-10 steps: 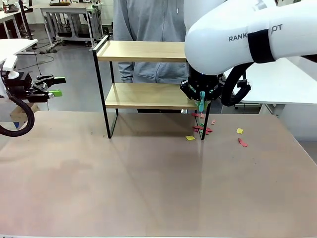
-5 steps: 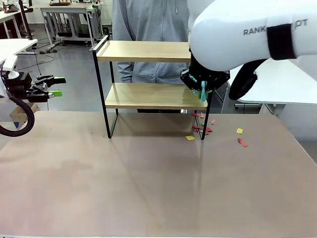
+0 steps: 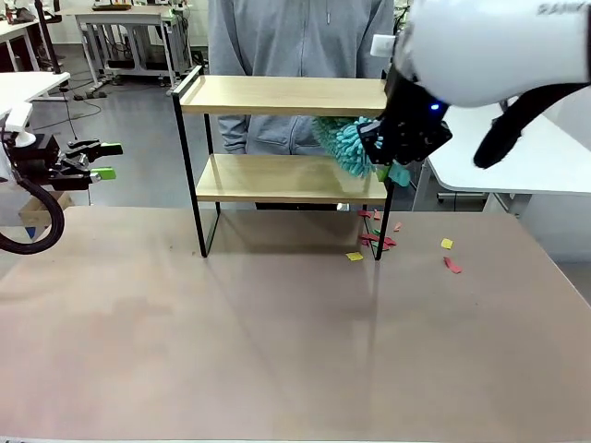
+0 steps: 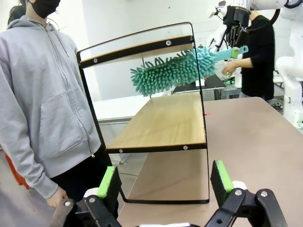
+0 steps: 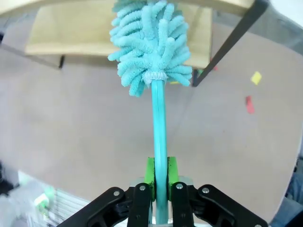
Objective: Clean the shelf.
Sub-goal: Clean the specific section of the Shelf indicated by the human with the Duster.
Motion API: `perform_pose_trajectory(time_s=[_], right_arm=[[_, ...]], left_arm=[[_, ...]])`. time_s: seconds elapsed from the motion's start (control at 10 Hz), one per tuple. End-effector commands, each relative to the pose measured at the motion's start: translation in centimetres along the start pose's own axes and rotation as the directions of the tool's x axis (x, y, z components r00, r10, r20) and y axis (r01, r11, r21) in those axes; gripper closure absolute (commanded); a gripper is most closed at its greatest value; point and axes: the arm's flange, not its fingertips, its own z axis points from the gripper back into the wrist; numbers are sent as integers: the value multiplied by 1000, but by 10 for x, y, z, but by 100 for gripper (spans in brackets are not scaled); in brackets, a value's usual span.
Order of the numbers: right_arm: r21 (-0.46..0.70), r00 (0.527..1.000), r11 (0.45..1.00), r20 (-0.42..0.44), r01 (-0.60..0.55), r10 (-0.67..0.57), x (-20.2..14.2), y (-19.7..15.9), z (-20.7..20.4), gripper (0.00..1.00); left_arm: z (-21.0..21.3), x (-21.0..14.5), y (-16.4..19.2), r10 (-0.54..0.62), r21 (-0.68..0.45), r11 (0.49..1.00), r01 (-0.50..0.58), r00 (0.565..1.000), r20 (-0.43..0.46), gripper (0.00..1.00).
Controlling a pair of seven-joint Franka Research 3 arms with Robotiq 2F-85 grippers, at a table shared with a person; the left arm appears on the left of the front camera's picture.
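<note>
The shelf (image 3: 268,95) stands at the table's far middle, two wooden boards in a black frame. My right gripper (image 3: 383,152) hovers at its right end, shut on the handle of a teal duster. The fluffy duster head (image 3: 343,143) points left into the gap between the boards, above the lower board's right end. In the right wrist view the handle (image 5: 158,137) runs from my right gripper (image 5: 160,177) up to the head (image 5: 151,42). The left wrist view has the shelf (image 4: 165,120) side-on, with the duster (image 4: 173,71) under the top board. My left gripper (image 3: 97,159) hangs open at the far left, off the table.
Red and yellow paper scraps (image 3: 374,238) lie on the table by the shelf's right leg, with more (image 3: 451,263) farther right. A person in a grey hoodie (image 3: 295,37) stands right behind the shelf. The table's near half is bare.
My right arm has risen and turned at the shelf's right end. The duster head, hidden before, now sticks out to the left between the boards. The left arm has not moved.
</note>
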Motion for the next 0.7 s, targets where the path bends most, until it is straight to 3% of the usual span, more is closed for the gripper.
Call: perform_pose_trajectory(time_s=[0.0,0.3,0.6], right_arm=[[109,985,981,-50,-162,168,-22,-26,12,87],[283,904,878,-73,-386,421,-39,-48,18,87],[316,777,774,-151,-548,612,-62,-68,17,87]], left_arm=[[0,4,-3,-2,3,1000,2,1000,3,0],[0,4,-3,-2,3,1000,2,1000,3,0],[0,4,-3,-2,3,1000,2,1000,3,0]])
